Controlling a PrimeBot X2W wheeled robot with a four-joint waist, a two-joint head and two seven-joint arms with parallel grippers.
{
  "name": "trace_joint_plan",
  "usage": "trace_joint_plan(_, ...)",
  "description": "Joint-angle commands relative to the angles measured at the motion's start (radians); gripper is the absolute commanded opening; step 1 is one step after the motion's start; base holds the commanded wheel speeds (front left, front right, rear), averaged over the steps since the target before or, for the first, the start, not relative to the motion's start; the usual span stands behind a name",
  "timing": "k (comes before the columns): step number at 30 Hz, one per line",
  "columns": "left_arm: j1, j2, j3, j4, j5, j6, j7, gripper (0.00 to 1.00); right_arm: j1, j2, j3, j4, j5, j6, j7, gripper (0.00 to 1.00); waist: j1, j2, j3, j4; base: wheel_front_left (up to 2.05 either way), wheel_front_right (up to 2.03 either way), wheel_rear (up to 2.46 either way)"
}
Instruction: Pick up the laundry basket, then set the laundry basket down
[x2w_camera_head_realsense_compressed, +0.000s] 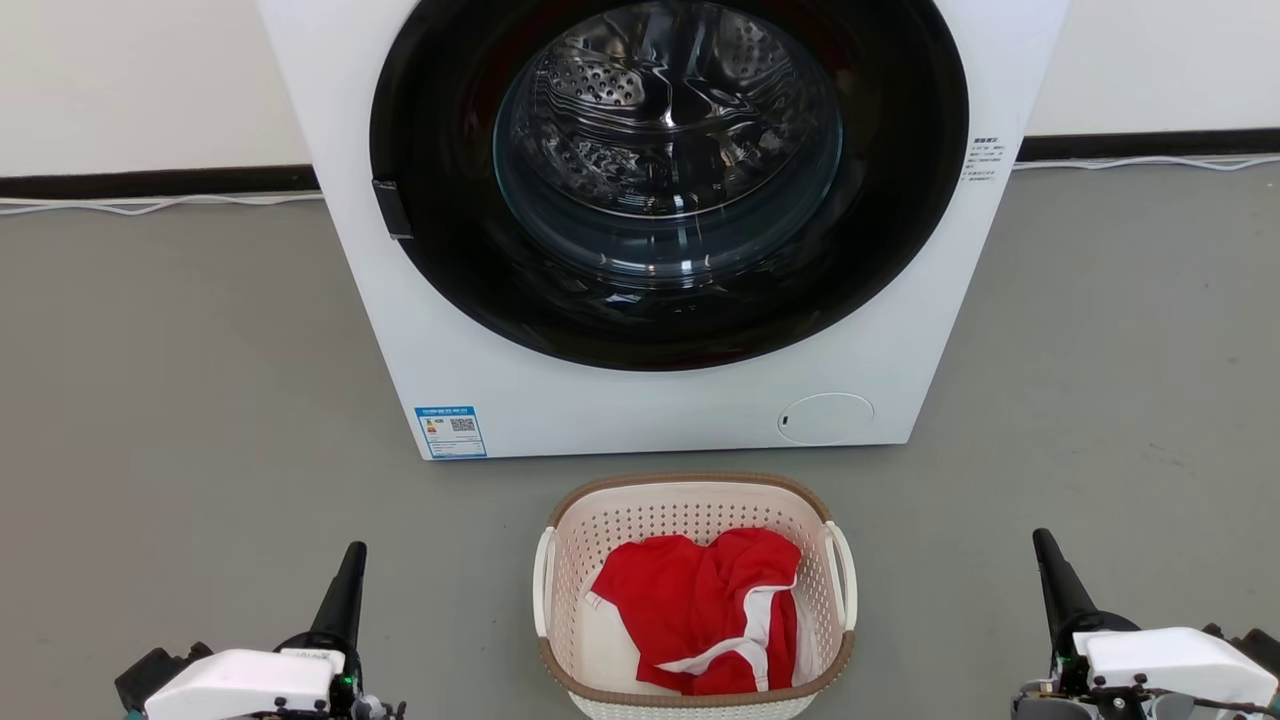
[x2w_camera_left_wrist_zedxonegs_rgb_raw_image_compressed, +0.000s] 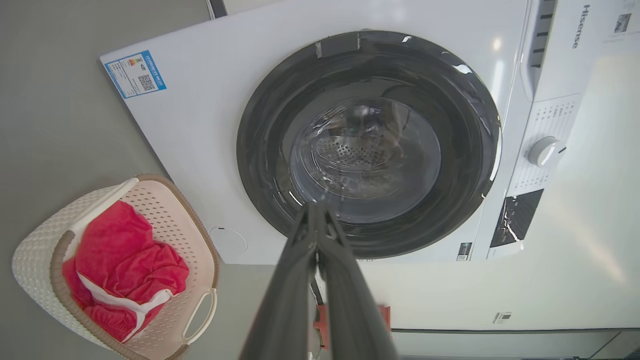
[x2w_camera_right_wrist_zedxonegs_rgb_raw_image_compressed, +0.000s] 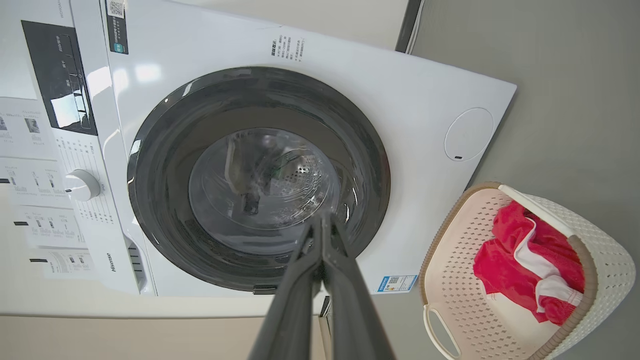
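Jaws pinched together and empty on both; left gripper (x2w_camera_head_realsense_compressed: 350, 560) and right gripper (x2w_camera_head_realsense_compressed: 1045, 550) sit wide of the laundry basket (x2w_camera_head_realsense_compressed: 620, 530). Uneven handle grabs could tip it, dumping the red cloth (x2w_camera_head_realsense_compressed: 690, 600).

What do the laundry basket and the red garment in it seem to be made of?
The laundry basket: probably moulded plastic, matt cream, judging by its regular rows of holes; the brown rim looks woven, perhaps also plastic. The red garment: soft cloth, shown by its folds, with white trim.

The laundry basket (x2w_camera_head_realsense_compressed: 690, 482) sits before the washing machine (x2w_camera_head_realsense_compressed: 560, 400); a garment (x2w_camera_head_realsense_compressed: 690, 610) lies in it.
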Motion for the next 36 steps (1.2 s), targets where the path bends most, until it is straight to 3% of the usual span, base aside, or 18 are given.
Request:
trace_joint_plan(1, -0.052, 0.014, 0.032, -0.039, -0.036, -0.011, 0.014, 0.0, -0.056, -0.01, 0.016, -0.042, 0.045, 0.006, 0.015, 0.0, 0.0, -0.0001, 0.001, 0.0, 0.0, 0.0, 0.0)
trace_joint_plan(17, -0.058, 0.016, 0.047, -0.084, -0.191, -0.033, 0.058, 0.0, -0.06, -0.01, 0.013, -0.083, 0.247, 0.007, 0.058, 0.0, 0.0, -0.0001, 0.012, 0.004, 0.0, 0.0, 0.0)
trace_joint_plan(36, -0.058, 0.016, 0.047, -0.085, -0.194, -0.034, 0.059, 0.0, -0.06, -0.01, 0.013, -0.083, 0.251, 0.007, 0.059, 0.0, 0.0, -0.0001, 0.012, 0.004, 0.0, 0.0, 0.0)
